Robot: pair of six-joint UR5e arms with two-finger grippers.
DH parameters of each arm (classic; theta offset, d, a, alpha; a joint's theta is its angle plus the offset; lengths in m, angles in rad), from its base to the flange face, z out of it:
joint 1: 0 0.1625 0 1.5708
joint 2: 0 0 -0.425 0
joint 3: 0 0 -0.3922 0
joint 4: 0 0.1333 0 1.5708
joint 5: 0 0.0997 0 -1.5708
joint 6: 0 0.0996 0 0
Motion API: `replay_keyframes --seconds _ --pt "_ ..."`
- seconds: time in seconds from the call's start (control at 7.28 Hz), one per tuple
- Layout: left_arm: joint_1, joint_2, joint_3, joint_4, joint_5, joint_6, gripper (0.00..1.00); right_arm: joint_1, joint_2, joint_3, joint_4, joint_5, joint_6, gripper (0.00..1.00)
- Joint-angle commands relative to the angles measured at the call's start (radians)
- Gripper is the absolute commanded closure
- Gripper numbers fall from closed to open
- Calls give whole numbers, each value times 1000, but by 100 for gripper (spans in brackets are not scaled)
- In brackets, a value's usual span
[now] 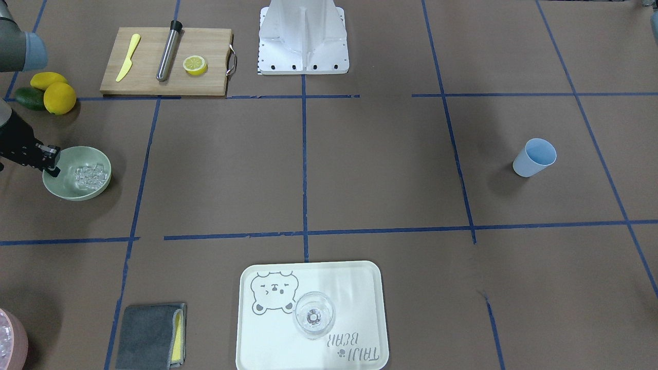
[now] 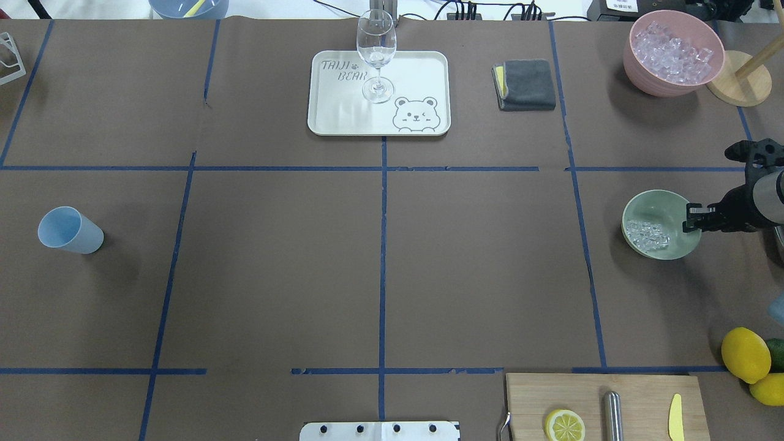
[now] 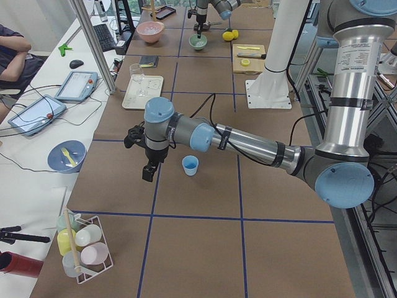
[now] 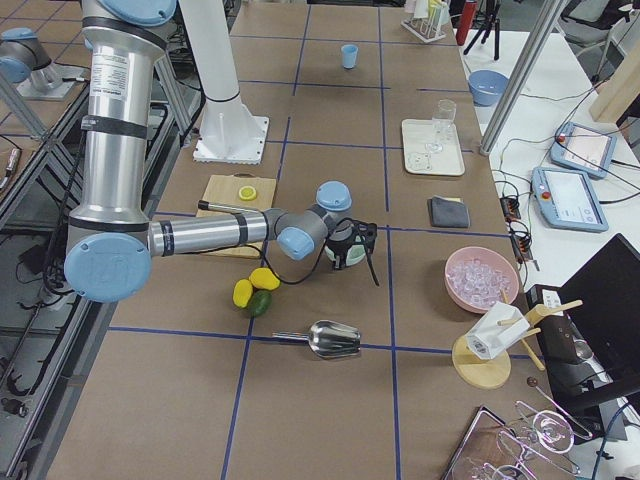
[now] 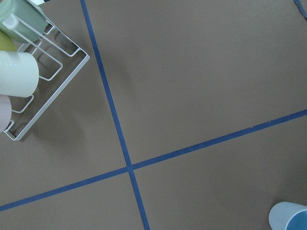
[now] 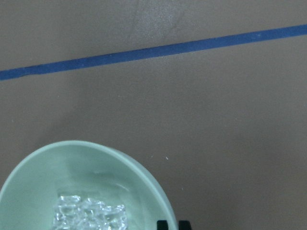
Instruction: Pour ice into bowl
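Note:
The pale sage-green bowl (image 2: 658, 205) stands at the table's right side, but at the left in the front view (image 1: 82, 154) and the right wrist view (image 6: 72, 163). The ice (image 2: 647, 234) lies in it as a small heap of clear cubes (image 6: 91, 214). My right gripper (image 2: 695, 218) sits at the bowl's rim, its fingertips (image 6: 163, 224) close together with the rim between them. The blue cup (image 2: 68, 230) stands upright and empty at the far left. My left gripper (image 3: 149, 172) hangs above the table near the cup (image 3: 190, 165); I cannot tell whether it is open or shut.
A pink bowl of clear pieces (image 2: 674, 52) stands beyond the green bowl. Lemons (image 2: 744, 354) and a cutting board (image 2: 603, 404) lie nearer the robot. A tray (image 2: 416, 73) holds a wine glass (image 2: 376, 55). A grey cloth (image 2: 525, 84), a metal scoop (image 4: 335, 340) and a bottle rack (image 5: 43, 81) are around.

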Motion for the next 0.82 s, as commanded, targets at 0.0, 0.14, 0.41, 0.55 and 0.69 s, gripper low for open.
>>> replay_keyframes --seconds 0.0,0.14,0.41,0.55,0.69 --pt "0 0 5 -3 0 0 0 35 -24 10 -8 8 -50 0" --pt "-2 0 8 -3 0 0 0 87 -26 11 -26 39 -146 0" --pt "-2 6 8 -5 0 2 0 265 -20 49 -214 102 -498 0" --pt "-2 8 15 -5 2 6 0 322 -10 57 -324 104 -659 0" --pt "-27 6 20 3 0 5 0 391 23 68 -439 107 -799 0"
